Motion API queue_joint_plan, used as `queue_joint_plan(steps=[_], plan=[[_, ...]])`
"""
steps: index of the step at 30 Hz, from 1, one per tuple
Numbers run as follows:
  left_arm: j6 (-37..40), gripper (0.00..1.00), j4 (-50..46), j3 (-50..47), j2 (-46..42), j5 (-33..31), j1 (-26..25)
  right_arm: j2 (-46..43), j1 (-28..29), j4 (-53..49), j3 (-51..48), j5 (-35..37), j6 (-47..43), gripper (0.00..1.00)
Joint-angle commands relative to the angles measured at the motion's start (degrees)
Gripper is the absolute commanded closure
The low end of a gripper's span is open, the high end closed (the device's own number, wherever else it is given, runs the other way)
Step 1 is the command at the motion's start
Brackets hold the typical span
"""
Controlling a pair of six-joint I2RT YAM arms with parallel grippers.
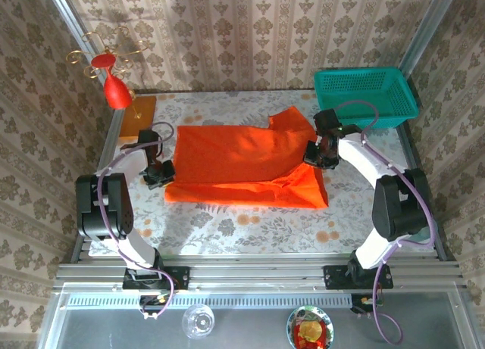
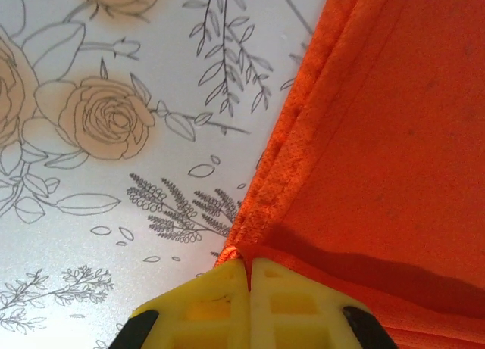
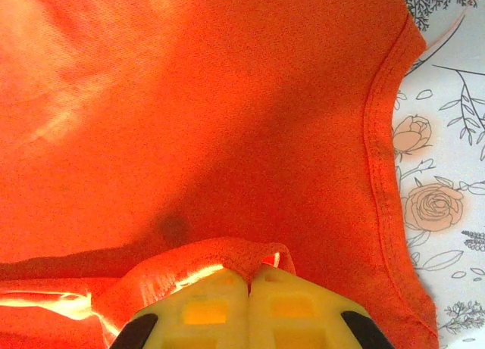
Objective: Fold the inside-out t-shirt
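At the left pincer (image 2: pixel 248 269) we find the yellow jaws pressed together on a corner of the inside-out t-shirt (image 2: pixel 379 137), where its stitched hem meets the tips. From that grip the hem runs up and away, with the floral counter (image 2: pixel 114 122) bare to its left. The right pincer (image 3: pixel 248 277) is likewise closed, with a small raised ridge of the orange cloth nipped between its tips. Beyond it the fabric spreads flat, bounded on the right by a curved stitched edge; we cannot tell whether that edge is the neckline or a sleeve opening. Seen from above, the two pincers sit at opposite ends of the garment, the left one at its left end and the right one at its right end, just below a sleeve that points toward the wall left of the green basket (image 1: pixel 364 95). The garment lies crosswise at mid-counter with an upper layer resting on a lower one, and a strip of the lower layer shows along the near edge. We judge that a first lengthwise fold is laid or being laid, and the task is at an early-to-middle stage. The sleeve is not yet tucked, the layers are not aligned, and the crosswise folds remain.
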Motion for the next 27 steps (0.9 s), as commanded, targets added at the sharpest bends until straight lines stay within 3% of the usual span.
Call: queue_joint_plan(steps=[1,13,19,27], plan=[[2.05,1.0,0.91,2.66,0.71,1.1,-0.01,0.96,-0.41,-0.34,2.04,0.09,-1.65,1.0],[4.5,0.98,4.49,3.76,2.09,3.58,-0.9,1.31,-0.98,0.19,2.1,0.37,-1.34,1.0],[4.08,0.78,1.54,5.37,2.23,2.48,-1.07,1.42,-1.1,0.37,2.8,0.36,-0.9,1.0],[3.48,0.69,-1.65,2.63,-6.21,0.07,-3.49,1.84,-1.23,0.18,3.35,0.36,-0.88,1.0]])
